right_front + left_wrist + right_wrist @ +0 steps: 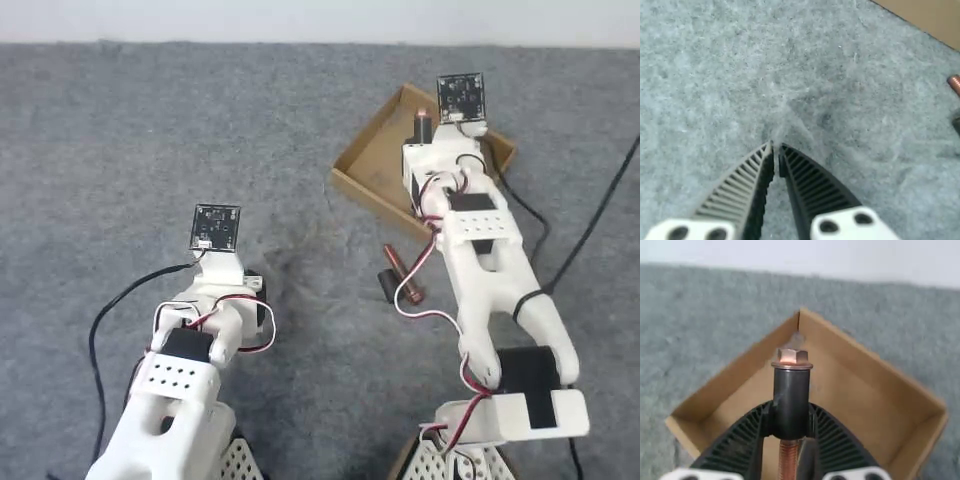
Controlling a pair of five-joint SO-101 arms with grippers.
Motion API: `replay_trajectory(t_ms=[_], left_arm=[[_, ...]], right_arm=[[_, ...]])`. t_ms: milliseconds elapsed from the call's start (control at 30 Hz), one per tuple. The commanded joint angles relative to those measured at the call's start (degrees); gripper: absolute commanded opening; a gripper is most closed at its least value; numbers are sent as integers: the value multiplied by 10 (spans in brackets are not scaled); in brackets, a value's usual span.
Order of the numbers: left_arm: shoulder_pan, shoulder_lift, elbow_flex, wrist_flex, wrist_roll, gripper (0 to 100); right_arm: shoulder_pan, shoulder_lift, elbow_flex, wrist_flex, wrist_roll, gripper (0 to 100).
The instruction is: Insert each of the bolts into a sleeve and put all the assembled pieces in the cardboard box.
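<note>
The counter [130, 140] is grey and felt-like all over; a pale, plain wall [250, 18] runs along its far edge; light falls evenly.

L gripper [776, 146] closed over grey carpet [740, 75], w/ cardboard box [935, 20] corner & copper bolt [954, 82] tip farther off

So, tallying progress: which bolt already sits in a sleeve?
The bolt in the right gripper, above the cardboard box, black sleeve around its shank. The other bolt lies bare on the carpet.
</note>
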Motion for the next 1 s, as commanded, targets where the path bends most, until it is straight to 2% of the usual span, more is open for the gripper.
replay_trajectory(t_ms=[0,167,267,567,733,967], left_arm=[[-3,-6,-7,-11,-6,11],[-3,-6,-7,-11,-6,11],[-3,-6,-7,-11,-6,11],[-3,-6,-8,-11,-6,11],[-3,-6,-8,-11,-6,11],[-3,-6,-8,-11,-6,11]], right_arm=[[11,-31,-68,42,2,13],[13,35,-123,84,0,13],[10,80,-173,112,-38,13],[3,211,-378,336,-118,16],[-1,258,-431,375,-155,16],[-28,266,-444,418,-157,17]])
